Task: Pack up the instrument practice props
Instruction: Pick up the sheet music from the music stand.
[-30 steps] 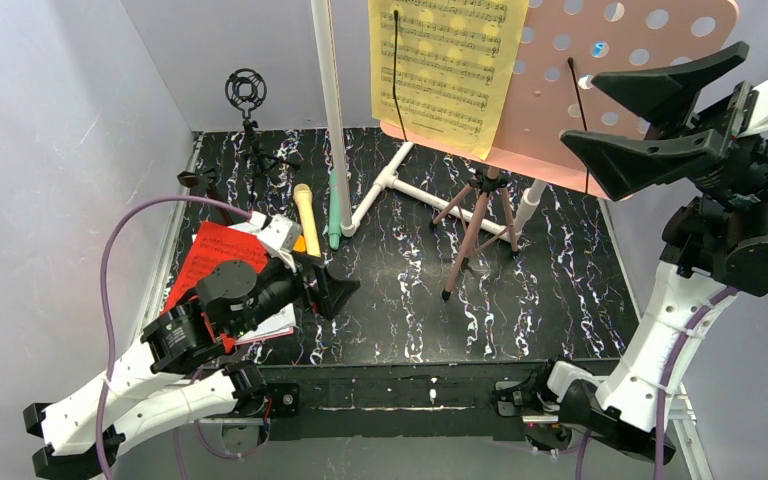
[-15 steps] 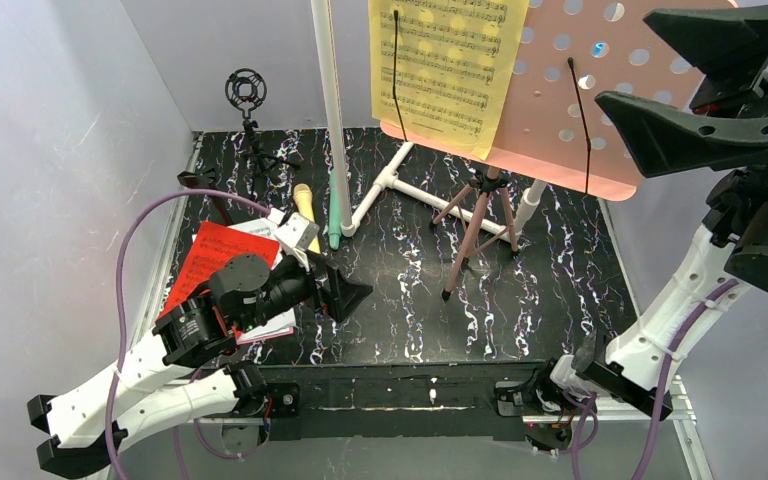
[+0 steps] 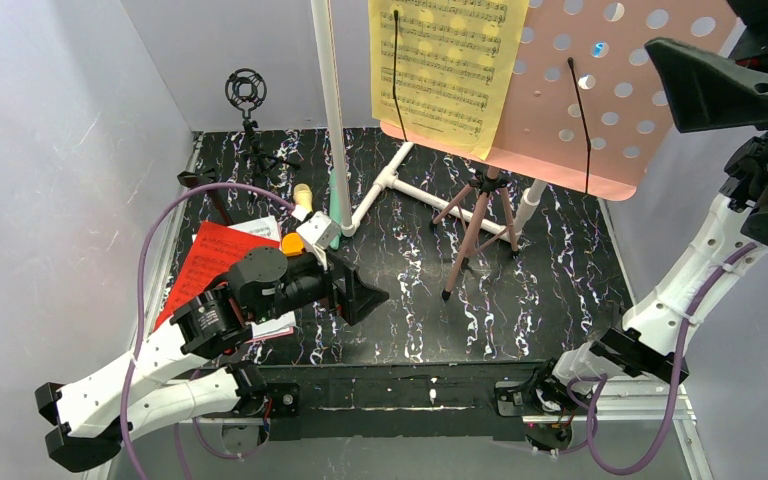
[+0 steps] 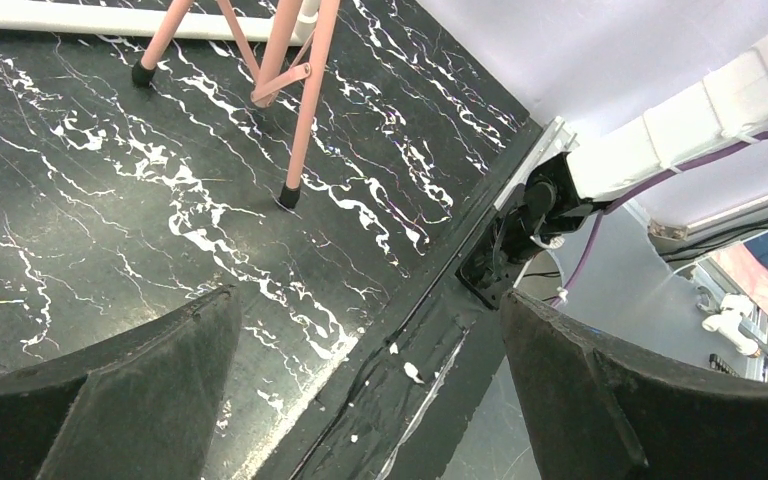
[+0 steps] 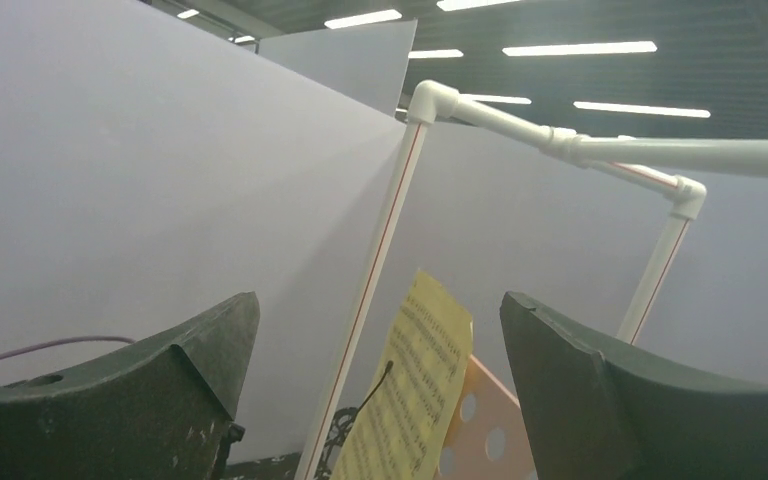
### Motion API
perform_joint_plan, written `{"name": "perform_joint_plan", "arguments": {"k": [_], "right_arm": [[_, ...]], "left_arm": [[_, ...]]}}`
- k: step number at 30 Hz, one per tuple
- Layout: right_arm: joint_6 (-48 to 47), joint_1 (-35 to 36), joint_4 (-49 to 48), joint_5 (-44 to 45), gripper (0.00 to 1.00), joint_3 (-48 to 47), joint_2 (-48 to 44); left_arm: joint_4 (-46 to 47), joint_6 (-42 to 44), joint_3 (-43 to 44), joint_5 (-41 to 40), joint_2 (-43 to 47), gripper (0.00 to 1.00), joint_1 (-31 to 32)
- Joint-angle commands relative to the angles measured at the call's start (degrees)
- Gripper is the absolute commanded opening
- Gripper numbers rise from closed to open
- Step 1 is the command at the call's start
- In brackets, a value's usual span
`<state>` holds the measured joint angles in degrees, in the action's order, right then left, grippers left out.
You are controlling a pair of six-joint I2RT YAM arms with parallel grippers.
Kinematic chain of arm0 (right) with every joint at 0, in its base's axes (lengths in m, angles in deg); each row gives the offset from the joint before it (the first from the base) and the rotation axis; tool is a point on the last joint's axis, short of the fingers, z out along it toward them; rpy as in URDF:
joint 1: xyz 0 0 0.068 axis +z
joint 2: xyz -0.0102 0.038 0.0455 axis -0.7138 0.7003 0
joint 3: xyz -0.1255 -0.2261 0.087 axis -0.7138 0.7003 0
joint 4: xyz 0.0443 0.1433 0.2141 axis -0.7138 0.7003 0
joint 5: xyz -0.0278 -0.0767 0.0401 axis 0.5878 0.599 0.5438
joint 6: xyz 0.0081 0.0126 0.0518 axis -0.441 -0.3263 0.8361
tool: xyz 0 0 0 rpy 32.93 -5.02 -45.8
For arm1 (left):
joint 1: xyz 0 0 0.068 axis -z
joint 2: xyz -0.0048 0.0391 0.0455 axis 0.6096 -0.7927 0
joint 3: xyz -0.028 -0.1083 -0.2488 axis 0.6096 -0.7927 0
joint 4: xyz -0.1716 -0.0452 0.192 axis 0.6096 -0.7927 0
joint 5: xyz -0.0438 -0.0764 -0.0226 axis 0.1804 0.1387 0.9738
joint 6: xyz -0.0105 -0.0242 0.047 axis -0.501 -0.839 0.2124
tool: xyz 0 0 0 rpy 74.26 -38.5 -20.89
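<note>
Far left of the stand (image 3: 600, 100), the red folder (image 3: 212, 262) lies flat on the black marbled table (image 3: 560, 290), a white sheet showing under its far edge. The left arm crosses its near corner. Behind it, at the back wall, a small black mic mount (image 3: 247, 92) stands on its own little tripod.

The left gripper (image 4: 368, 300) hangs well above the table, left of the stand's legs (image 3: 472, 228). Its jaws are wide apart and nothing is in them. Its wrist view looks past the fingers at two pink legs ending in black feet on the table.

Just behind that wrist, still left of the stand, lie the two microphones. Only the rounded end of the yellow one (image 3: 303, 192) shows. The mint-green one (image 3: 335, 205) lies alongside it, close to the upright of the white pipe frame (image 3: 328, 100), whose base runs back behind the stand's legs.

The stand itself is upright near the middle of the table: thin pink tripod legs and a broad pink desk punched with round holes, tilted back. A yellow sheet (image 3: 445, 65) printed with staves covers the desk's left part, a thin black wire arm lying over it. A second wire arm lies on the bare pink part.

The right gripper (image 5: 380, 300) is up high, just right of the desk and about level with it, jaws spread wide and empty, not touching the stand.
</note>
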<state>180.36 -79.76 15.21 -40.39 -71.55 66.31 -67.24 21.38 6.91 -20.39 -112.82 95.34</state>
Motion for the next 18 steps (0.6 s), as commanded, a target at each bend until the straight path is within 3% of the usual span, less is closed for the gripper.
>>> {"name": "perform_joint_plan", "arguments": {"k": [1,8,14,18], "right_arm": [[-2.28,-2.05,4.98,7.47,1.00,-5.08,0.82],[4.61,-10.30,7.22,13.40,1.00,-7.97,1.18],[24.63,-22.30,-7.23,17.78,1.00,-7.74,1.25],[31.92,-25.67,-15.00,20.84,1.00,-4.57,-0.36]], "left_arm": [[1.02,-0.04,1.84,0.86,0.25,1.00,0.19],[1.54,-0.42,2.96,0.56,-1.50,1.00,0.22],[2.23,-1.06,2.90,1.46,-2.50,1.00,0.15],[2.10,-0.85,2.32,1.32,-1.30,1.00,0.15]]}}
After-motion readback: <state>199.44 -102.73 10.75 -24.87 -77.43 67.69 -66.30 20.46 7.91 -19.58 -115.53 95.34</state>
